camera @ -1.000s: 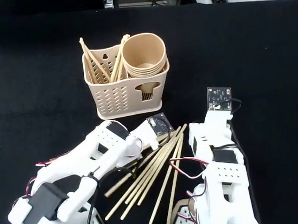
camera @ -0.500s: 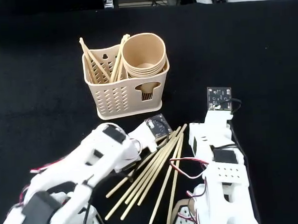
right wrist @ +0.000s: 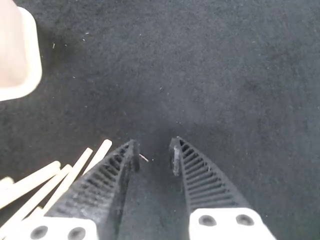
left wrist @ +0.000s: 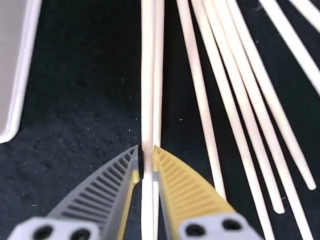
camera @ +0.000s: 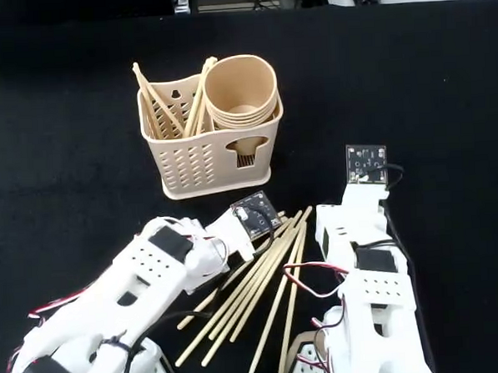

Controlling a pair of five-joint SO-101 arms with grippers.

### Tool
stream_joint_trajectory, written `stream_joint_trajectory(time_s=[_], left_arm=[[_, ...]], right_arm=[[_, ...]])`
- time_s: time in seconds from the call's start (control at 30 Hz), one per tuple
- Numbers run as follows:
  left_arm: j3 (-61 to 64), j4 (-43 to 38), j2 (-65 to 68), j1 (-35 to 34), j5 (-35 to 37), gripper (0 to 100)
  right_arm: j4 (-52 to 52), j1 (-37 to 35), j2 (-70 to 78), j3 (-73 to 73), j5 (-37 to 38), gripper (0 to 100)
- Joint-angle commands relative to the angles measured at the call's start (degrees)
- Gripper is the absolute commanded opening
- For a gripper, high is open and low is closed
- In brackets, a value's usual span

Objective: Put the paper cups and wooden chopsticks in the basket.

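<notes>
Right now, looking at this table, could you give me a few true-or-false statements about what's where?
The cups sit stacked inside the basket. True.
Every chopstick is already in the basket. False: many loose chopsticks lie on the table.
The left gripper is shut just above a pair of chopsticks. True.
The right gripper holds a cup. False: it is open and empty above the table.

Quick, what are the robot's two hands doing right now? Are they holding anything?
Left hand: closed just above a pair of chopsticks.
Right hand: open, holding nothing.
</notes>
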Motion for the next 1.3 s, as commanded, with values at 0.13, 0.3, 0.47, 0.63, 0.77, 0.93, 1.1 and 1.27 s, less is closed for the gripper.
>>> stream_joint_trajectory(time_s=[0.13, 0.3, 0.47, 0.63, 0.77, 0.93, 1.1, 1.27], left_arm=[[-4.3, -0.9, 10.9, -0.2, -0.4, 19], [-8.0, -0.9, 17.8, -0.2, -0.4, 14], [-9.3, -1.0, 20.5, -0.2, -0.4, 13], [-10.0, -0.9, 20.5, -0.5, -0.5, 13], [-10.2, -1.0, 20.9, -1.9, -0.5, 13], [-9.6, -1.0, 21.0, -1.5, -0.5, 10], [-9.6, -1.0, 21.0, -1.4, -0.5, 4], [-9.5, -0.9, 20.7, -1.0, -0.4, 3]], right_arm=[[-1.3, -0.6, -0.7, -0.4, -0.4, 12.4], [-1.3, -0.6, -0.7, -0.4, -0.4, 12.4], [-1.3, -0.6, -0.7, -0.4, -0.4, 12.4], [-1.3, -0.6, -0.7, -0.4, -0.4, 12.4], [-1.3, -0.6, -0.7, -0.4, -0.3, 12.4], [-1.3, -0.6, -0.7, -0.4, -0.3, 12.4], [-1.3, -0.6, -0.7, -0.4, -0.3, 12.4], [-1.3, -0.6, -0.7, -0.4, -0.3, 12.4]])
